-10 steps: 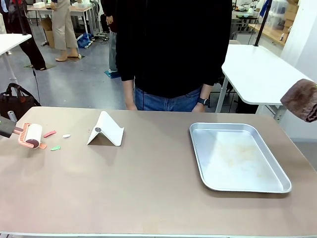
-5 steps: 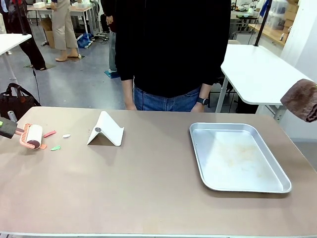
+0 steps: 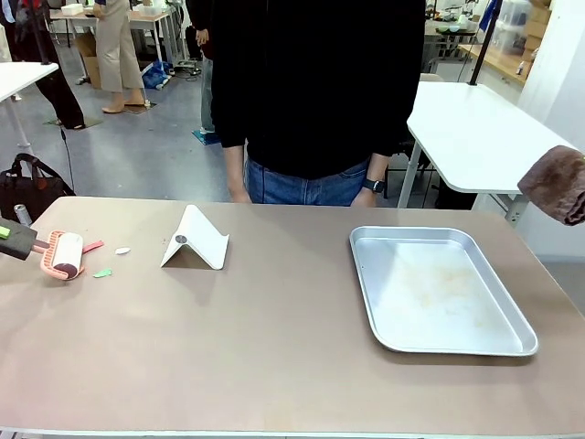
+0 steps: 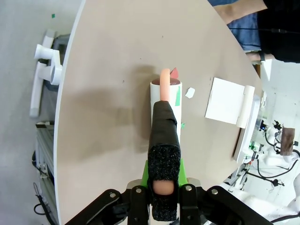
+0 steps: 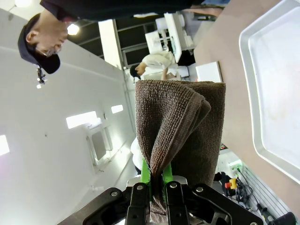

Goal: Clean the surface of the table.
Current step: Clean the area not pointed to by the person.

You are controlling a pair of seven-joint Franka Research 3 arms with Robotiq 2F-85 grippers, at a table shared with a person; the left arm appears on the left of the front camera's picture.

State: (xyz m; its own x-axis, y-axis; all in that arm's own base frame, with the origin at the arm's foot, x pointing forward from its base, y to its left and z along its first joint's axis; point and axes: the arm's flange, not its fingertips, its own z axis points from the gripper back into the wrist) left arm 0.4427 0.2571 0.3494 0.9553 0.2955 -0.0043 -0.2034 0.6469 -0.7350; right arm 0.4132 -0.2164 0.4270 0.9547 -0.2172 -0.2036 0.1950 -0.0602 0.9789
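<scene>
Roller [image 3: 66, 254] at table's [image 3: 274, 366] left edge, open middle, tray [image 3: 364, 291] right, left gripper [image 4: 164, 188] low, clamping roller's handle, right gripper [image 5: 157, 182] raised by right edge, pinching cloth [image 5: 180, 126].

Robotics lab or open workshop hall, I'd say, not a home. I'm working at a plain beige table [image 3: 274, 357] on a bare grey floor [image 3: 137, 155]. A white-topped table [image 3: 475, 137] on metal legs stands just beside it, and a cluttered bench [image 3: 105, 14] sits farther back. People [image 3: 119, 55] stand around in street clothes. A black bag [image 3: 27, 187] is on the floor. My right wrist view gives white walls and bright ceiling light panels [image 5: 89, 119]. My left wrist view gives metal framing [image 4: 45, 154] below the table edge and loose black cables [image 4: 260, 165].
</scene>
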